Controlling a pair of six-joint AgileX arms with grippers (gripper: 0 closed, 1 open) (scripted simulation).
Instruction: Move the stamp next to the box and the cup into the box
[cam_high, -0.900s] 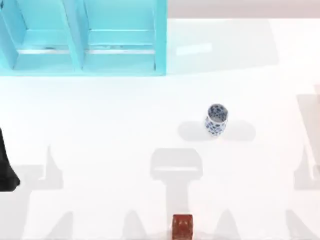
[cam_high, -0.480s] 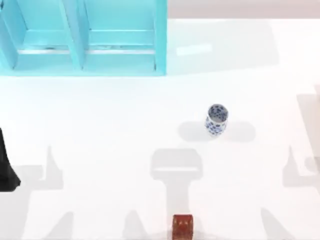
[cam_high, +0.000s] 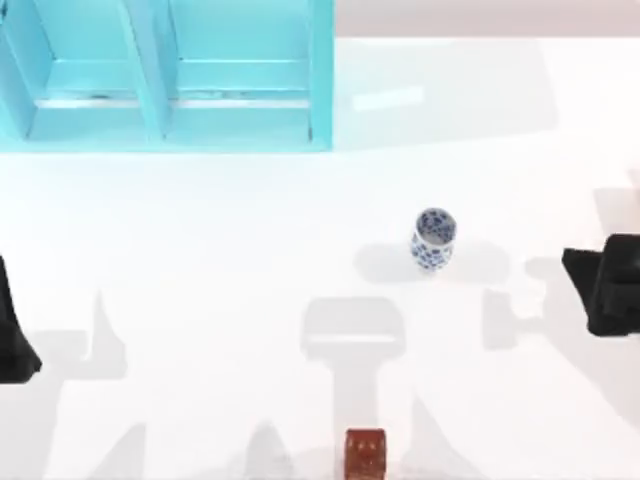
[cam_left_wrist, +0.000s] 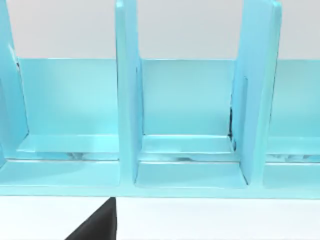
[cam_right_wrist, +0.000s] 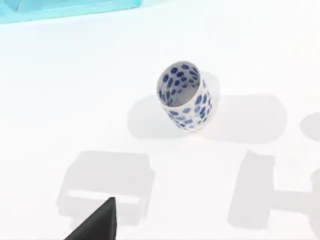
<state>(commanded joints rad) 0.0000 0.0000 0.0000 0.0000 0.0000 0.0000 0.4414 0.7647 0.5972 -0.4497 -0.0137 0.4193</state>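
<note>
The right arm (cam_high: 610, 285) has come into the top view at the 3 o'clock edge, where a moment ago there was nothing but its shadow on the surface (cam_high: 220, 300). It is a dark bulk, level with the cup and a little below it, well apart from it. The shadows around it have shifted too: grey patches now lie between the arm and the cup. I cannot tell whether the right claw is wide or narrow.

The cup (cam_high: 432, 239) has not moved. It stands upright right of centre, roughly at 3 o'clock from the middle of the surface, mouth up, blue pattern on white. In the right wrist view the cup (cam_right_wrist: 186, 96) stands alone on the white surface with its shadow spread around it.

The stamp (cam_high: 365, 453) is where it was, at 6 o'clock, right on the near edge, well apart from the cup.

The left arm (cam_high: 14, 335) stays parked at the 9 o'clock edge; its claw's state I cannot tell either. Its wrist view looks into the shelf (cam_left_wrist: 190, 125), which fills the 11 o'clock corner (cam_high: 170, 80) seen from above.
</note>
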